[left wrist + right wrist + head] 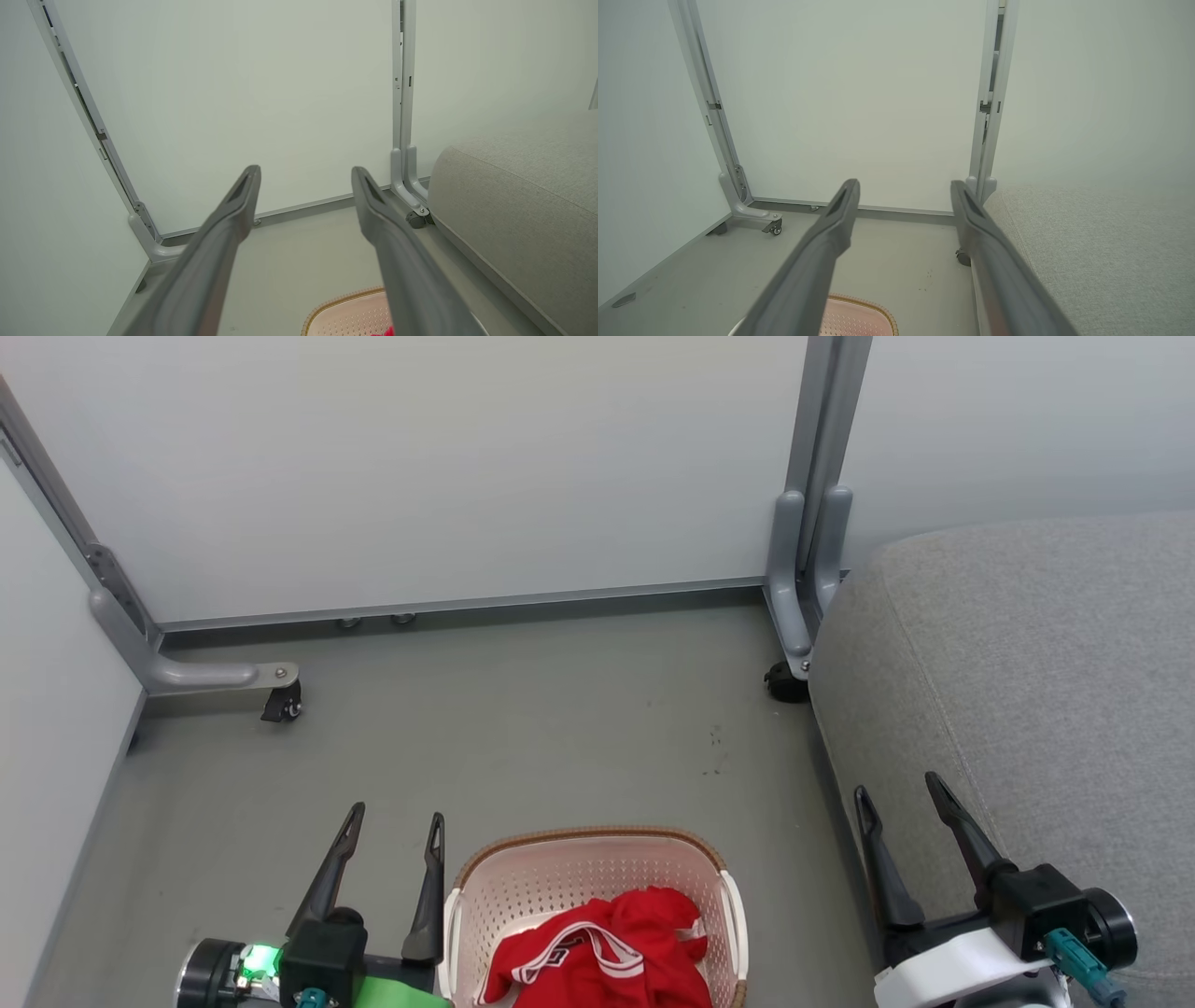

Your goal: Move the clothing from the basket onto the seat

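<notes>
The red clothing [611,957] with white stripe trim lies bunched in the cream perforated basket [523,887], which stands on the floor at the bottom centre of the head view. A sliver of the clothing [387,332] shows in the left wrist view, as does the basket [345,315]. The basket [859,317] shows in the right wrist view too. The grey seat [1046,700] fills the right side. My left gripper [395,819] hangs open just left of the basket, empty. My right gripper [898,786] hangs open at the seat's left edge, empty. Both sit above and apart from the clothing.
Pale partition walls close off the back and left. A grey frame leg with a caster [280,702] stands at the left, and another post with a caster [782,681] stands against the seat's far corner. Grey floor [523,728] lies open beyond the basket.
</notes>
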